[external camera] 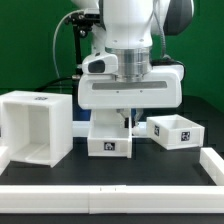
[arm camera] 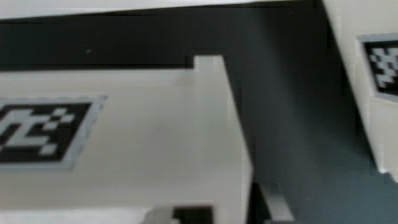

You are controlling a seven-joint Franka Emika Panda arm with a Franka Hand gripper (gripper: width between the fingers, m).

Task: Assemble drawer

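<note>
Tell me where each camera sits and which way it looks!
Exterior view: off the arm, facing the robot across the table; shows arm, hand, shell, middle tray, right tray.
Wrist view: on the wrist, looking down close at, likely, the middle tray; hand too blurred to tell.
Shared: that middle tray, under the hand.

Smooth white plastic shell (external camera: 38,128); matt table (external camera: 120,170)

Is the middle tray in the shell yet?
Out. The tray sits beside the shell, under the gripper; the shell's open front looks empty.
</note>
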